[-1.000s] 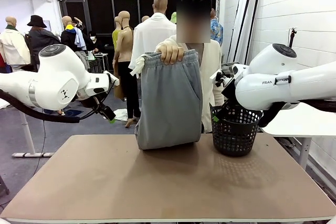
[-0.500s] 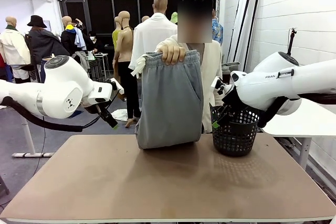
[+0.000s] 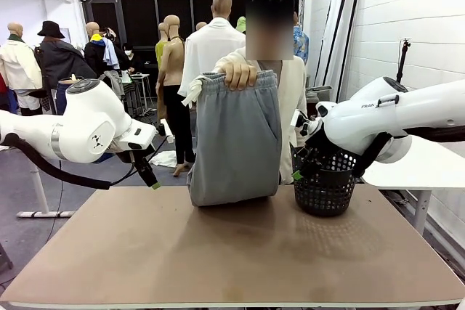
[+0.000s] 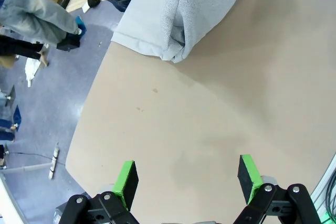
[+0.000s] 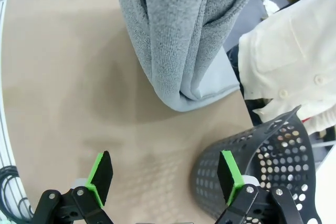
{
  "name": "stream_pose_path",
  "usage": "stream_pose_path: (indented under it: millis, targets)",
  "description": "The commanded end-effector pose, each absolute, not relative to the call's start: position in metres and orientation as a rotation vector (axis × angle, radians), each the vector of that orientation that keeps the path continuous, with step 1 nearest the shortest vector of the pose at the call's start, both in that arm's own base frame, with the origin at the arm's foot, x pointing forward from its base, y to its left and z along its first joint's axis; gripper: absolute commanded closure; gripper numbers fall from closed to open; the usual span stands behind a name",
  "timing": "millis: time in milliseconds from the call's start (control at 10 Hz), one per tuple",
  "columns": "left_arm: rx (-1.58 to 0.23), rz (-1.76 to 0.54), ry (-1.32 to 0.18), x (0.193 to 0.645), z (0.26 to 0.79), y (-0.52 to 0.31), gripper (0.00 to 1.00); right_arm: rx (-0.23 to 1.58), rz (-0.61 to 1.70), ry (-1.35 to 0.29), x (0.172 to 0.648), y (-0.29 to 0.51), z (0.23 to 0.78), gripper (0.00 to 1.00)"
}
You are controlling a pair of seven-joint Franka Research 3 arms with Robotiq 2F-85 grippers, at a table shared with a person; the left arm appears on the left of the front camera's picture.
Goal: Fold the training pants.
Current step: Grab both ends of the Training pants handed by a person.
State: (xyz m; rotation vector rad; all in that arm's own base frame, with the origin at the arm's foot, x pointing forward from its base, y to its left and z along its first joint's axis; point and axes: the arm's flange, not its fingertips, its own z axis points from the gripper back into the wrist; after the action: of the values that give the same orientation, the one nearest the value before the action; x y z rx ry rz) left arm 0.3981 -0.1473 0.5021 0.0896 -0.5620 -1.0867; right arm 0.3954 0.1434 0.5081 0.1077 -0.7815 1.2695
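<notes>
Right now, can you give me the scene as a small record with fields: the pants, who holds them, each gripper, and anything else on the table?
garment: training pants, grey, hanging upright, lower end resting on the table
held by: person's hand, gripping the waistband
left side: left gripper open, empty, over the table, apart from the pants
right side: right gripper open, empty, close to the basket
other item: the basket is black mesh and stands to the right of the pants
</notes>
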Motion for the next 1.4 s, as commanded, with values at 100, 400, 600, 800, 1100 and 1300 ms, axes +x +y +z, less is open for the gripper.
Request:
stream_pose_path:
  millis: [100,400,600,800,1100,1300]
  targets:
    - [0.084,-1.066,-0.576,0.398,0.501,-0.147,0.0,0.124,1.264,-0.782,0.395,0.141,0.509,0.0]
    - [0.088,-1.083,-0.564,0.398,0.502,-0.148,0.0,0.1,1.266,-0.78,0.395,0.141,0.51,0.0]
    - [0.113,-1.181,-0.532,0.421,0.503,-0.14,0.0,0.128,1.349,-0.815,0.422,0.141,0.506,0.0]
    - [0.069,-1.283,-0.548,0.429,0.508,-0.134,0.0,0.224,1.43,-0.865,0.436,0.13,0.505,0.0]
    - [-0.054,-1.418,-0.67,0.433,0.511,-0.131,0.0,0.405,1.503,-0.908,0.444,0.121,0.503,0.0]
    - [-0.076,-1.501,-0.77,0.436,0.511,-0.13,0.0,0.474,1.513,-0.943,0.451,0.124,0.497,0.0]
